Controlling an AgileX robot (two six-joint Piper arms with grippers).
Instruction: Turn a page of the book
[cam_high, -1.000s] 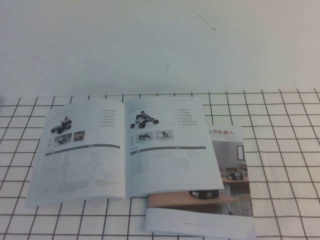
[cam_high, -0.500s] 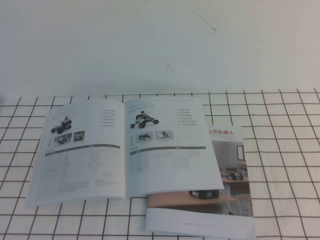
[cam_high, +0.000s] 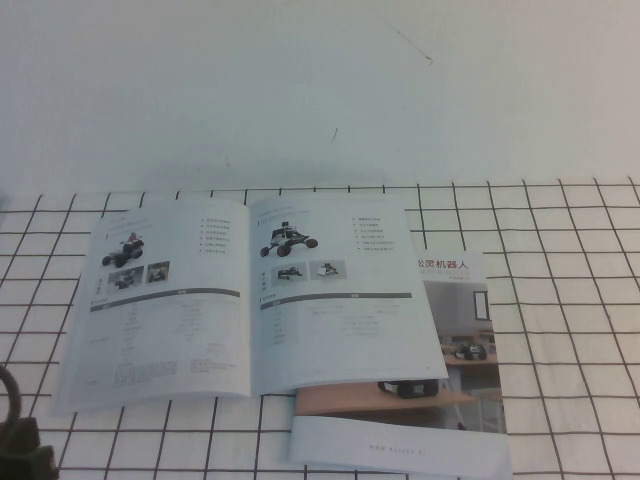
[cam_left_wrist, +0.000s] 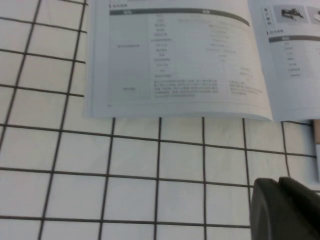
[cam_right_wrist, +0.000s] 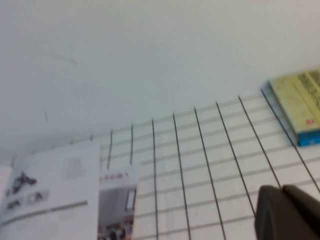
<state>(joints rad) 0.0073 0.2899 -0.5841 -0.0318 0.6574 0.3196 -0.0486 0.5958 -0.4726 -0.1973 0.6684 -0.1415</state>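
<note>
The book (cam_high: 250, 295) lies open and flat; no page is lifted. The left pincer (cam_high: 20, 440) moves nearby, closed and empty. The right pincer (cam_right_wrist: 287, 212) is pressed together, far off.

Table cover (cam_high: 560, 300): white cloth printed with a black grid of squares, spread over the near part of the scene; its far edge runs straight across from left to right.
Far surface (cam_high: 320, 90): plain pale white area beyond the cloth, with a few faint dark marks and a thin scratch.
Brochure (cam_high: 455, 330): lies flat on the cloth at right of centre, its left part covered; the cover shows a Chinese title above a room photo with wooden desks, and a white strip along the near edge.
Yellow box (cam_right_wrist: 300, 107): yellow top with a blue edge, lying on the grid cloth, seen only in the right wrist view.
</note>
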